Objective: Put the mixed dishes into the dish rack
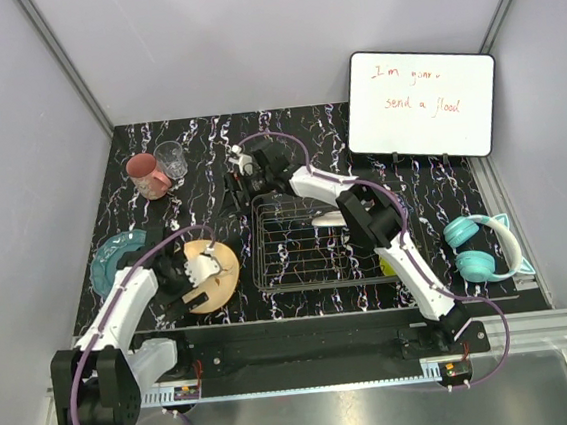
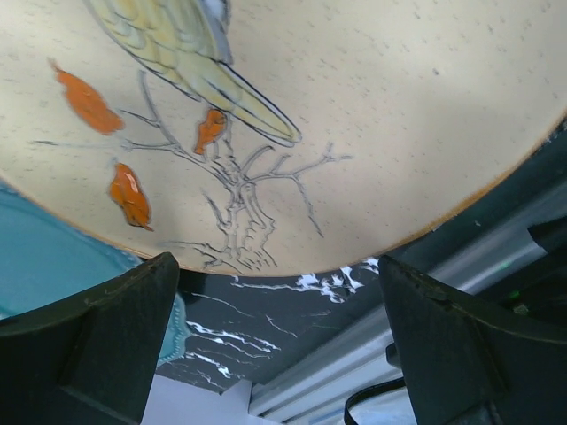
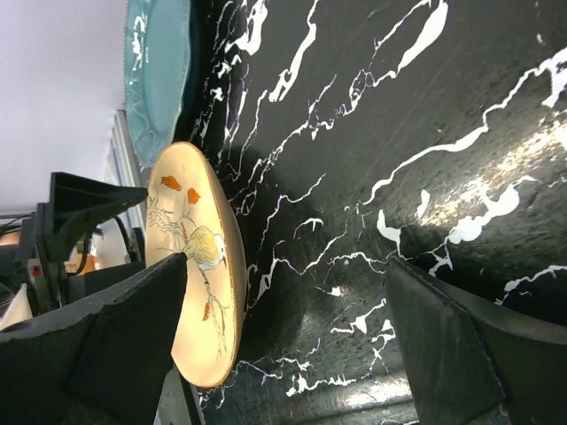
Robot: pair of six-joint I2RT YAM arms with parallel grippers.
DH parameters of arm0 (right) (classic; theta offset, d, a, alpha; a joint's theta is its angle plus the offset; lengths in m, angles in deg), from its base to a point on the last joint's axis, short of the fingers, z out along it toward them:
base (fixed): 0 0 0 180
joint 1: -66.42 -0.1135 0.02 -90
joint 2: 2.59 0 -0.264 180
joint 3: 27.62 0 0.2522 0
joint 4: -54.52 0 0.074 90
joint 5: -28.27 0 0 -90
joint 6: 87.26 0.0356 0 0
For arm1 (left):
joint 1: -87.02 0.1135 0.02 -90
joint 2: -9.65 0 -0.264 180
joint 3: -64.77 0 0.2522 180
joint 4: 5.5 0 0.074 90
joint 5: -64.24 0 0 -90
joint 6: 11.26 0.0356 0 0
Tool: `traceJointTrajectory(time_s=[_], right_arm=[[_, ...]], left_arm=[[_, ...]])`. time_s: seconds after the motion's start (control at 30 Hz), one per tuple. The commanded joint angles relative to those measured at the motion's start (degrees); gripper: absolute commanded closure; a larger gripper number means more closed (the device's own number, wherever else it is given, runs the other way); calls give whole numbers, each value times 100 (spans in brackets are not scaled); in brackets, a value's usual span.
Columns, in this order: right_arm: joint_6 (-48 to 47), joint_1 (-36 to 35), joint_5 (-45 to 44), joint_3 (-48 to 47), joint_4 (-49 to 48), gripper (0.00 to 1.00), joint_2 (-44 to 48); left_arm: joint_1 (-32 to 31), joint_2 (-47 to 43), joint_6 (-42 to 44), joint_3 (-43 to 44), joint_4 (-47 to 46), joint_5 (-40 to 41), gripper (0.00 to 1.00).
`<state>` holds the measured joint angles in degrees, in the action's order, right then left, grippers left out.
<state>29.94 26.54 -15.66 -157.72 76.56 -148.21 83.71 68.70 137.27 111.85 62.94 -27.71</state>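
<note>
Peach bird-pattern plate (image 2: 354, 133) cut off above wide-open left gripper (image 2: 276, 266), right gripper (image 3: 285, 261) gaping too, white whiteboard (image 1: 421, 102) reads "send a flood".

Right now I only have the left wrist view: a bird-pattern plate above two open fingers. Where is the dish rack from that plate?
Observer: The dish rack lies just right of the peach bird-pattern plate, near the middle of the table.
Operator: And the other arm?
Observer: The right arm stretches across the rack. The right gripper is open and empty beyond the rack's far left corner.
Operator: Any other dishes outside the rack?
Observer: A pink mug and a clear glass sit side by side at the far left of the table.
</note>
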Motion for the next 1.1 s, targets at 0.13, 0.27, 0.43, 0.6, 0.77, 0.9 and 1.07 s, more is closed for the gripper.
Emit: traceJointTrajectory(time_s=[0.13,0.27,0.43,0.6,0.77,0.9,1.07], right_arm=[[233,112,184,-118,-221,0,-98],[268,164,219,-12,-300,0,-98],[321,252,263,110,-344,0,-116],[251,402,324,216,-344,0,-116],[408,481,403,181,-519,0,-256],[496,542,421,50,-581,0,-414],[699,604,491,40,-757,0,-502]], left_arm=[[-82,88,275,175,282,81,1],[-169,589,-191,437,-552,-59,1],[-337,1572,-710,781,-1335,-50,1],[-486,2338,-1105,1343,-1696,-130,1],[-521,2910,-1273,2019,-1803,-77,1],[-530,2780,-1413,2266,-1574,-121,1],[-224,2375,-1598,2661,-1012,-305,1]])
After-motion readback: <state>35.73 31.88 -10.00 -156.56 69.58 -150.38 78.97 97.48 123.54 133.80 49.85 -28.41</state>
